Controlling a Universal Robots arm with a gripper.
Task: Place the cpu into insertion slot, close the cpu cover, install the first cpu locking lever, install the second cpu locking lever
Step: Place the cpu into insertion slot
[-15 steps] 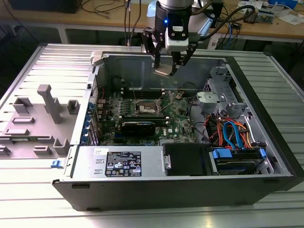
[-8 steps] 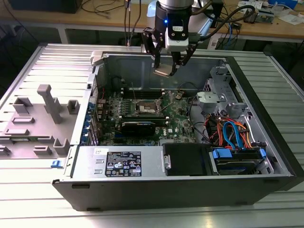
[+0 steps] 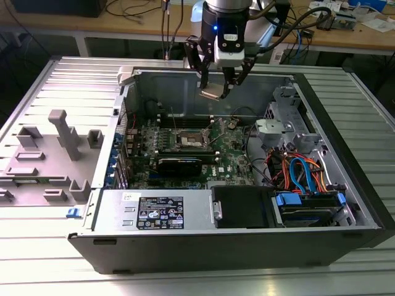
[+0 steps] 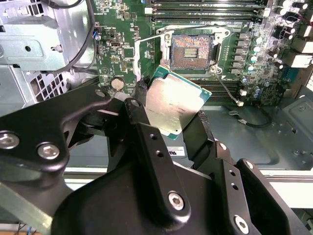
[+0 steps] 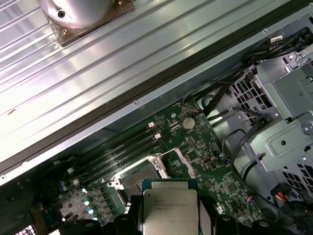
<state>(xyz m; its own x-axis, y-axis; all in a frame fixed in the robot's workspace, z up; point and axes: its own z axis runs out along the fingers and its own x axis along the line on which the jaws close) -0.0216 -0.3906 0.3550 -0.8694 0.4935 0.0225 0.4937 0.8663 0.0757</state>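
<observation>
My gripper hangs over the open computer case, shut on the cpu, a small flat square chip with a dull grey top. In the second wrist view the cpu is tilted between the black fingers, above and short of the insertion slot. That slot is a square socket with a silvery rim and a dark centre, lying uncovered on the green board. In the exterior view the insertion slot lies below the gripper, toward the exterior view's left. The first wrist view shows the cpu near the slot. I cannot tell the cpu cover from the rim.
A black graphics card lies just in front of the socket, with long memory slots beside it. A power supply and a drive cage with coloured cables fill the case front. A grey fixture sits outside on the exterior view's left.
</observation>
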